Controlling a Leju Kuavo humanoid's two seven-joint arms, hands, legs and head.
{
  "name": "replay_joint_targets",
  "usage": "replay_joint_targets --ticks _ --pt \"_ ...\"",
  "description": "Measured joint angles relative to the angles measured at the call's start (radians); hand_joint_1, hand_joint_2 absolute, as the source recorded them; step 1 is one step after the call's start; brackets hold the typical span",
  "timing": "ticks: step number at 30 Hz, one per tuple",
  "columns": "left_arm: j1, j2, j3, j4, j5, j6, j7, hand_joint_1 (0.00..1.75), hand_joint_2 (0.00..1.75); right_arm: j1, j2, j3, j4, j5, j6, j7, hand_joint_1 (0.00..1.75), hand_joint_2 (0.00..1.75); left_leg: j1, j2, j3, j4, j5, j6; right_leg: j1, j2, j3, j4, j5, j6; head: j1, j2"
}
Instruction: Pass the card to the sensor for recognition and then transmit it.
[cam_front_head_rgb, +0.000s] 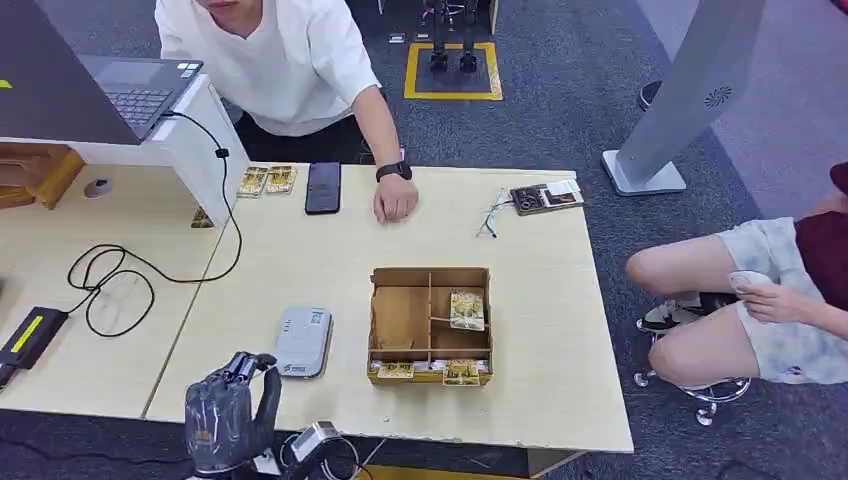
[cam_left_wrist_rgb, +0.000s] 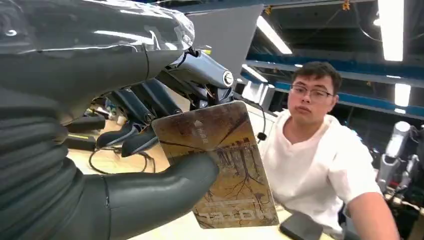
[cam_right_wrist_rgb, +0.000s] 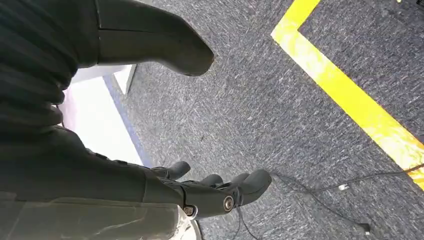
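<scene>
From the head view, the left hand (cam_front_head_rgb: 228, 410) was raised at the near edge of the desk (cam_front_head_rgb: 300, 260), just left of the grey sensor (cam_front_head_rgb: 303, 341), which lay flat beside the wooden divided box (cam_front_head_rgb: 430, 325). The box carried cards in its right and front compartments. A person (cam_front_head_rgb: 290, 60) in a white shirt leaned at the far side with a hand (cam_front_head_rgb: 395, 197) resting on the desk near a black phone (cam_front_head_rgb: 323, 187). The held card could not be made out from this angle.

The left wrist view showed what the head view hid: the left hand (cam_left_wrist_rgb: 125, 150) pinched the card (cam_left_wrist_rgb: 217, 162) between the thumb and the dark fingers behind it. The card was brown with a tree print, its long axis tilted, one long edge in the grip and the free short end pointing down toward the desk.

In the right wrist view the right hand (cam_right_wrist_rgb: 165, 150) hung over grey carpet (cam_right_wrist_rgb: 280, 110) beside a yellow floor line (cam_right_wrist_rgb: 350, 100), fingers spread apart and holding nothing.
</scene>
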Motion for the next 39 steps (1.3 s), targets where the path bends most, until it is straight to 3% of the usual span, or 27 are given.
replay_joint_targets --ticks 18,22,29,31,39 --pt "-0.038 0.003 0.016 0.034 -0.005 0.000 0.095 1.75 1.75 -0.003 0.000 0.000 0.000 0.009 0.006 0.001 0.00 1.75 0.000 0.000 0.000 0.000 0.000 0.000 0.000 0.000 0.000 0.000 0.000 0.000 0.000 0.000" --pt "-0.084 0.015 0.016 0.079 -0.023 0.000 0.177 1.75 1.75 -0.004 0.000 0.003 0.000 0.010 0.017 0.003 0.00 1.75 0.000 0.000 0.000 0.000 0.000 0.000 0.000 0.000 0.000 0.000 0.000 0.000 0.000 0.000" --pt "-0.118 0.017 0.016 0.166 -0.094 0.000 0.167 1.75 1.75 -0.005 0.000 0.011 0.000 0.010 0.023 0.003 0.00 1.75 0.000 0.000 0.001 0.000 0.000 0.000 0.000 0.001 0.000 0.000 0.000 0.000 0.000 0.000" --pt "-0.147 0.026 0.024 0.202 -0.079 -0.003 0.141 1.75 1.75 -0.005 0.000 0.014 0.000 0.010 0.021 0.003 0.00 1.75 0.000 -0.001 0.000 0.000 0.000 0.000 0.000 0.000 0.000 0.000 0.000 0.000 0.000 0.000" --pt "-0.202 0.031 0.003 0.299 -0.150 0.000 0.279 1.75 1.75 -0.009 -0.001 0.031 0.000 0.010 0.026 0.004 0.00 1.75 0.000 0.000 0.001 0.000 0.000 0.000 0.000 0.001 0.001 0.000 0.001 -0.001 0.000 0.000"
